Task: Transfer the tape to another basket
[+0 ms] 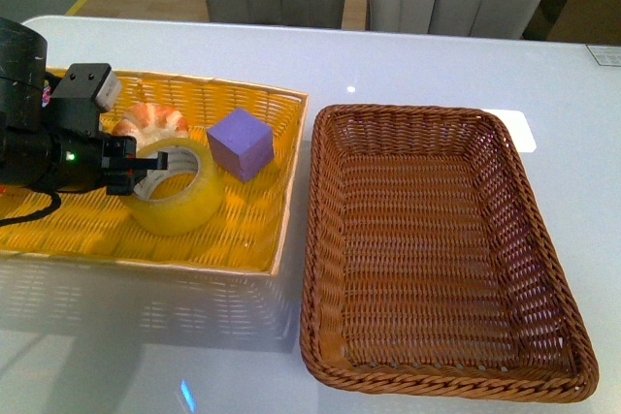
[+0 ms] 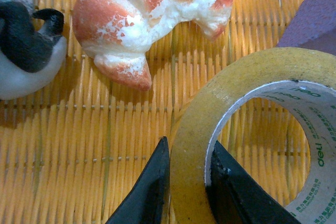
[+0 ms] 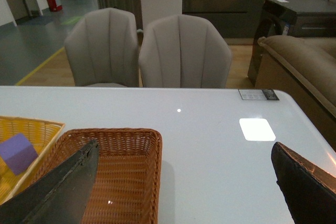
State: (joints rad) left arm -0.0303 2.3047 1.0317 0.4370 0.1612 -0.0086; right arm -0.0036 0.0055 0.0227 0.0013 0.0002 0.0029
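The yellow tape roll (image 1: 178,187) with a white core lies in the flat yellow tray (image 1: 247,249) at the left. My left gripper (image 1: 136,174) is shut on its near wall; in the left wrist view the black fingers (image 2: 149,192) pinch the tape's wall (image 2: 236,85), one outside, one inside the core. The dark brown wicker basket (image 1: 315,239) stands to the right of the tray and holds nothing. My right gripper (image 3: 184,192) is open and empty, above the white table beside the brown basket (image 3: 152,145).
In the yellow tray, an orange-white croissant toy (image 1: 150,119) and a purple cube (image 1: 240,143) sit just behind the tape. A grey-black toy (image 2: 26,40) lies near the croissant (image 2: 152,9). Two grey chairs (image 3: 181,51) stand beyond the table.
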